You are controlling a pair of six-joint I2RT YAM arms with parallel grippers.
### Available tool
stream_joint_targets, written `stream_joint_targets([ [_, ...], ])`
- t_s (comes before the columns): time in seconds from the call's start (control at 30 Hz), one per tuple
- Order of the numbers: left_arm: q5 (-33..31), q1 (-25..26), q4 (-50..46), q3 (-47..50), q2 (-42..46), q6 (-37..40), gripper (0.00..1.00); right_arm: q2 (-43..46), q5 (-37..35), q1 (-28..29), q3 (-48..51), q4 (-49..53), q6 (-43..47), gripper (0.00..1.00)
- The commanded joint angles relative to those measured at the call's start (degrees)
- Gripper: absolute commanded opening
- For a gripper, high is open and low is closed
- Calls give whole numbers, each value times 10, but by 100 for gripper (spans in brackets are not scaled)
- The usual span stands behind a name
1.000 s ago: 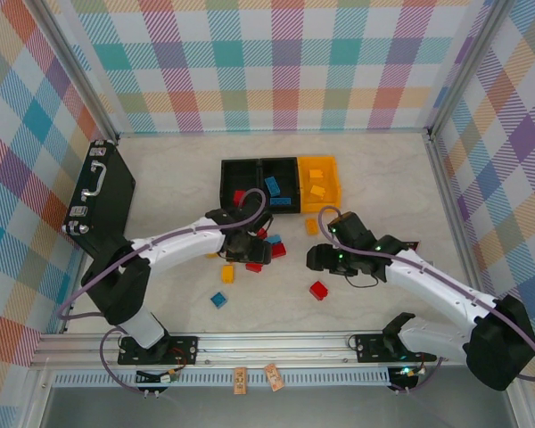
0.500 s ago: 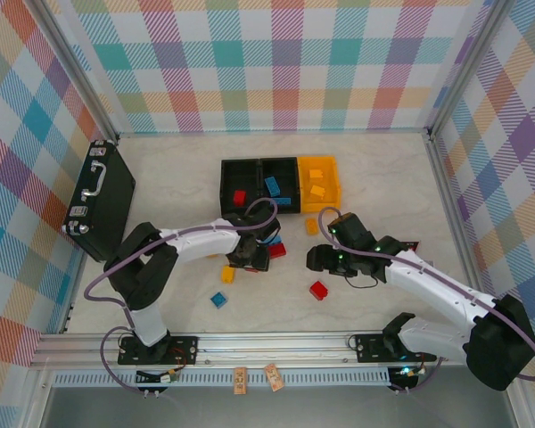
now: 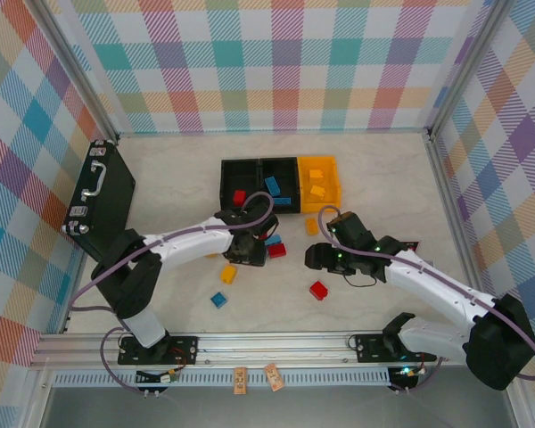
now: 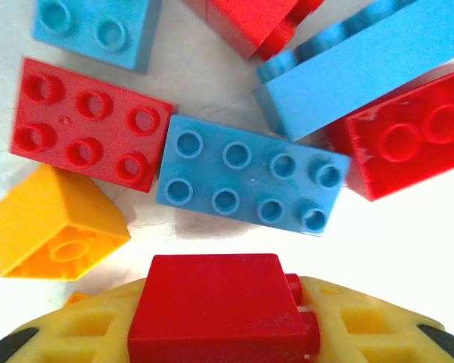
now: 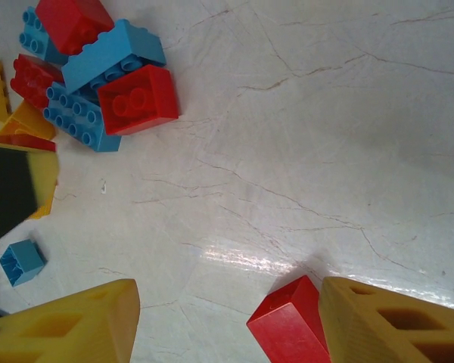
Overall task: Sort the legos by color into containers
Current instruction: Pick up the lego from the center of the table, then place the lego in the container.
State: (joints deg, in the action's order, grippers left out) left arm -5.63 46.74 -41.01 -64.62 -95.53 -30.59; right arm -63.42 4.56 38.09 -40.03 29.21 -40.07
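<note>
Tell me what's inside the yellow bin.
Two yellow-orange bricks lie in the yellow bin; no other colours show. Its near wall may hide a strip of floor.

The legos (image 3: 267, 246) are red, blue and yellow-orange on a cream desk (image 3: 383, 178) with thin grey veins, two of the containers (image 3: 260, 183) are black and the third yellow-orange, the case (image 3: 102, 209) is black, the walls (image 3: 267, 62) have pastel plaid, and the left hand (image 4: 219, 333) has yellow fingers (image 4: 363, 325) around a red lego (image 4: 212, 299).

Overhead camera looks down from behind; both close wrist cameras share the brick cluster (image 4: 251, 175)
</note>
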Motion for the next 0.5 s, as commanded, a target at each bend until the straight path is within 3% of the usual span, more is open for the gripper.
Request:
stream_joint_targets([
  [0.0, -22, 0, -35, -26, 27, 0, 33, -11, 18, -1, -17, -23, 1, 64],
  [0.47, -27, -95, -52, -140, -1, 29, 33, -98, 29, -1, -126, -70, 29, 64],
])
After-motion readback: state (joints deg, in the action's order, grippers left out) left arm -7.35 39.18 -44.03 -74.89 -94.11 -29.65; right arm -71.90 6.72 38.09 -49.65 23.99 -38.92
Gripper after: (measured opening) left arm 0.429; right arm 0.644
